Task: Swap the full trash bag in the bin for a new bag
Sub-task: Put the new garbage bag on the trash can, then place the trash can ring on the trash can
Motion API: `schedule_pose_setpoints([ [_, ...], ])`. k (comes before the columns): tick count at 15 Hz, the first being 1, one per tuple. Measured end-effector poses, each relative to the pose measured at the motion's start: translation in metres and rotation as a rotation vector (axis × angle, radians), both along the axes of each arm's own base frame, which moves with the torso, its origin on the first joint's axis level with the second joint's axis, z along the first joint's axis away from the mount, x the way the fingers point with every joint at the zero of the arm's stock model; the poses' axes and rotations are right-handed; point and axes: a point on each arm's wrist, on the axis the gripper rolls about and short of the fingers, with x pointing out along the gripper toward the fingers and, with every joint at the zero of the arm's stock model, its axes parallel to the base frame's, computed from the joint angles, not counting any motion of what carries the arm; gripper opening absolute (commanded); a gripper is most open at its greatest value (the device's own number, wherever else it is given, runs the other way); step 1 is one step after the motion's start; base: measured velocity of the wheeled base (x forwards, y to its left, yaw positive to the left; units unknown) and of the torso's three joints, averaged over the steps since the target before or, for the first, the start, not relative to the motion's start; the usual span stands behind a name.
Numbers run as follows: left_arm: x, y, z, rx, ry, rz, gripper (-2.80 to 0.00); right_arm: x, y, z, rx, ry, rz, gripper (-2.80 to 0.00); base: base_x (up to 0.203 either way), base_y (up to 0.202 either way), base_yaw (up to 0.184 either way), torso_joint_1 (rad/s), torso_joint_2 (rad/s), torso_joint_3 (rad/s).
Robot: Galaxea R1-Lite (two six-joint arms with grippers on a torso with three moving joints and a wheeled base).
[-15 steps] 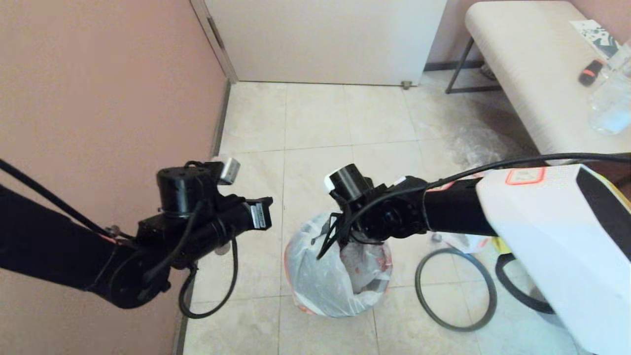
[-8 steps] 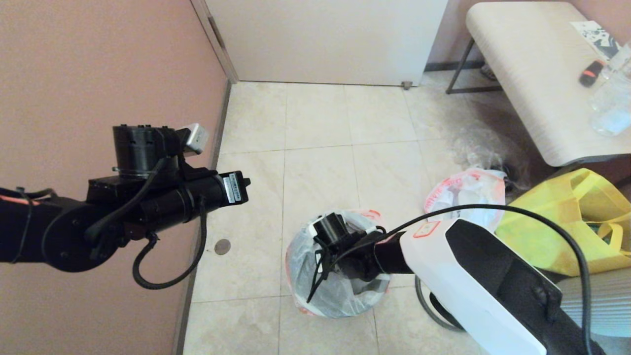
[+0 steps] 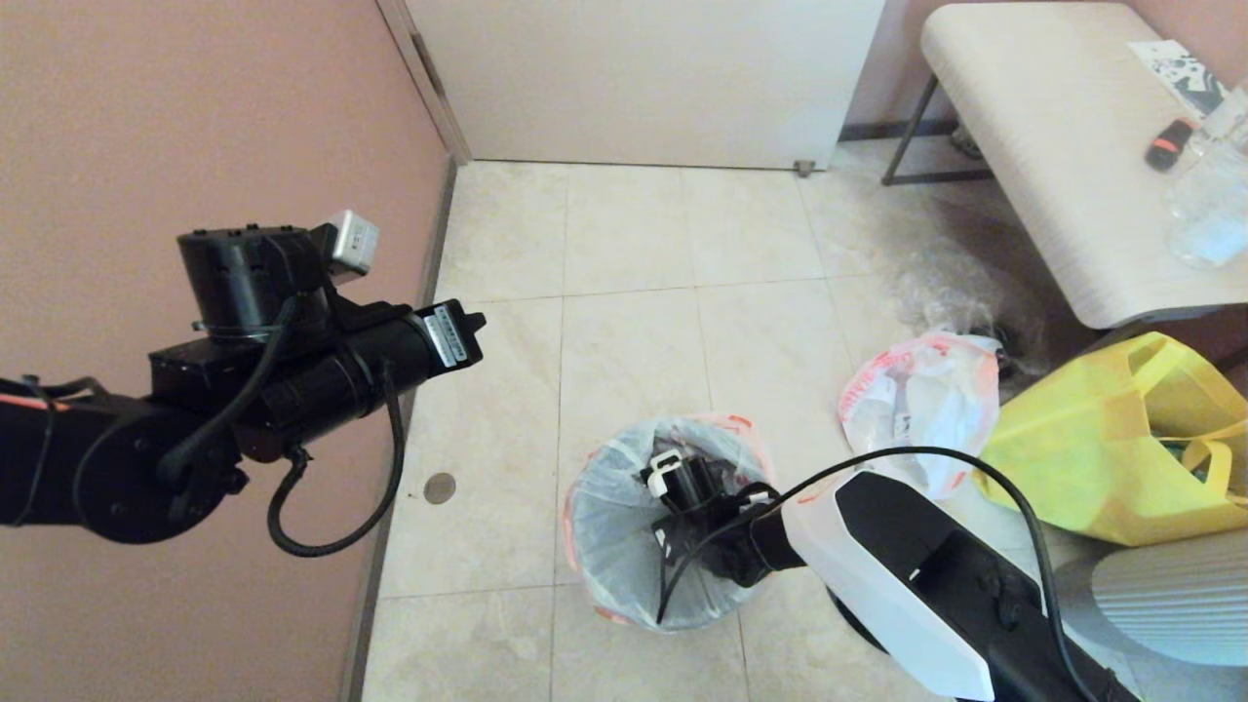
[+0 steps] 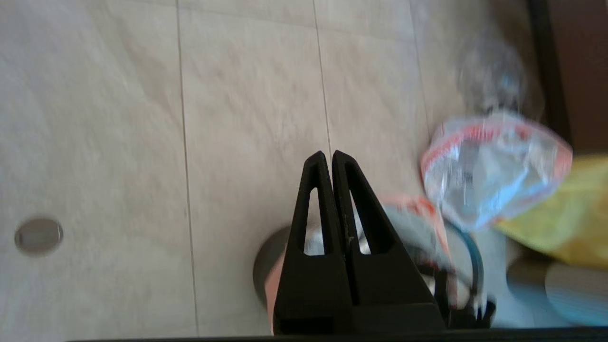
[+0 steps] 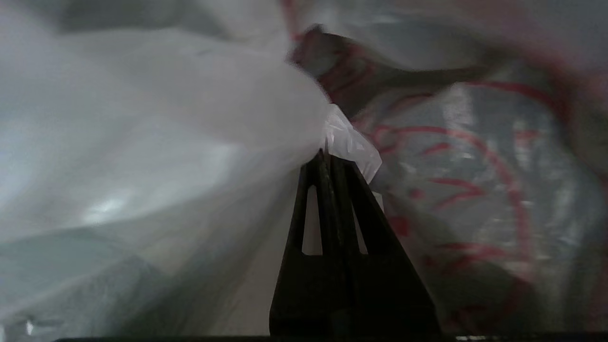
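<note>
Head view: my right hand (image 3: pixel 673 531) is down inside the new bag (image 3: pixel 609 507), lower centre, lining the bin; the full trash bag (image 3: pixel 921 405) lies at right.

Left wrist view: left hand (image 4: pixel 331 159) closed, empty (parked).

Right wrist view: fingers (image 5: pixel 327 190) pinch film; next, probably release and spread the rim.

Yellow tote (image 3: pixel 1111 458) beside bench (image 3: pixel 1053 146); possibly a bottle (image 3: pixel 1204 210) on it.

The right hand (image 5: pixel 327 156) has sunk from above the bin's mouth down into the new bag (image 3: pixel 609 517), pinching a fold. The left hand (image 4: pixel 331 159), fingers together, has swung toward the frame's upper left.
</note>
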Motion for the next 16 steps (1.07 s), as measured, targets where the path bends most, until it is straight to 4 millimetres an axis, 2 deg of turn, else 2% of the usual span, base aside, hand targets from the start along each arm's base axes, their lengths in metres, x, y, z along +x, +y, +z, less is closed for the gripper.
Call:
schedule_pose_setpoints([
  [3, 0.001, -0.002, -0.004, 0.003, 0.005, -0.004, -2.8, -0.009, 0.01, -0.006, -0.006, 0.011, 0.019, -2.8, 0.0, 0.0, 0.0, 0.0, 0.0, 0.0],
  [5, 0.001, -0.002, -0.003, 0.002, 0.002, -0.003, -2.8, -0.015, 0.014, -0.002, 0.004, 0.013, 0.003, -2.8, 0.0, 0.0, 0.0, 0.0, 0.0, 0.0],
  [7, -0.002, -0.003, 0.001, 0.0, -0.012, 0.001, -2.8, -0.024, 0.013, 0.021, 0.045, 0.02, -0.032, -2.8, 0.0, 0.0, 0.0, 0.0, 0.0, 0.0],
  [9, -0.005, -0.008, 0.006, 0.0, -0.028, 0.009, -2.8, -0.044, 0.004, 0.053, 0.075, 0.058, -0.063, -2.8, 0.0, 0.0, 0.0, 0.0, 0.0, 0.0],
  [12, -0.013, -0.023, 0.009, 0.013, -0.031, -0.011, -2.8, -0.095, -0.034, 0.096, 0.07, 0.187, -0.124, -2.8, 0.0, 0.0, 0.0, 0.0, 0.0, 0.0],
  [14, -0.025, -0.04, 0.01, 0.035, -0.022, -0.042, -2.8, -0.124, -0.08, 0.117, 0.075, 0.275, -0.225, -2.8, 0.0, 0.0, 0.0, 0.0, 0.0, 0.0],
  [16, -0.034, -0.053, 0.009, 0.045, -0.018, -0.063, -2.8, -0.137, -0.134, 0.127, 0.093, 0.324, -0.369, -2.8, 0.0, 0.0, 0.0, 0.0, 0.0, 0.0],
])
